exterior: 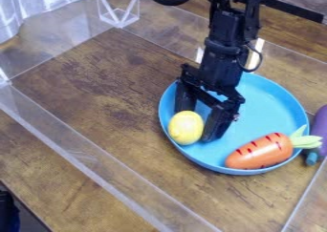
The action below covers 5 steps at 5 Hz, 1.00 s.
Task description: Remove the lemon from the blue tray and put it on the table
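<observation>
Lemon [185, 128]: lay in the blue tray [262, 103], inside the raised rim on the left side of the picture, low down by the black gripper [201, 112]. Showed a smooth, bright yellow surface, partly edged by the dark fingers.

Saw the gripper reaching down over the tray from the top of the picture, with the fingers spread wide open, one toward the left rim and the other just beside the lemon on its right. Found nothing clearly clamped between them; could not tell whether either finger touched the fruit. Saw a black cable [170, 0] looping in from the top edge, toward the upper part of the arm.

Noticed an orange toy carrot [259, 152] in the same tray, lying aslant near the lower right rim, with its pale green top pointing up and right across the rim. Made out a purple object [320, 131] beside the tray at the right edge, cut off by the frame.

Saw the dark brown wood-grain table [90, 78] beneath it all, with a clear acrylic wall [92, 158] running diagonally across the lower left.
</observation>
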### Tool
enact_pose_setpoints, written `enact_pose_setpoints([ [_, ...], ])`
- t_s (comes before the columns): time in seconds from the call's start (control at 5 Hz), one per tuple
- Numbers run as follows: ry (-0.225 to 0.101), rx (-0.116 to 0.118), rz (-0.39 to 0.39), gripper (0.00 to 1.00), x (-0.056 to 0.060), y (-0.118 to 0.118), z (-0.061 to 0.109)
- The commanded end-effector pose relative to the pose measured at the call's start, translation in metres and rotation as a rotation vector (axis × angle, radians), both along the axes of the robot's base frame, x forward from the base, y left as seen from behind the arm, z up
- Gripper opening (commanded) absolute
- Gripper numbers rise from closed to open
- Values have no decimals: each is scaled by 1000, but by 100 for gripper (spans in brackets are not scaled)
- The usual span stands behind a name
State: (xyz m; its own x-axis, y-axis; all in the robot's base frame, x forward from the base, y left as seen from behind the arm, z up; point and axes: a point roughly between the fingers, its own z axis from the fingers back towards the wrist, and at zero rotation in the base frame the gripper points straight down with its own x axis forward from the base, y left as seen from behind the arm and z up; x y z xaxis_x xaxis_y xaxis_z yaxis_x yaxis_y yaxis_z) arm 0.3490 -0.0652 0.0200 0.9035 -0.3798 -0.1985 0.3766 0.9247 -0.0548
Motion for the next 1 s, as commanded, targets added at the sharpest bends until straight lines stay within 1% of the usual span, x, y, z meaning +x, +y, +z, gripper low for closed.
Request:
enact_pose_setpoints([
  [0.0,1,-7,-86,100,1,1,0],
  [0.2,1,-7,-133,100,1,-2,4],
  [0.6,0,-12,-125,100,-18,3,10],
  [0.8,-2,-16,-141,0,-19,11,6],
])
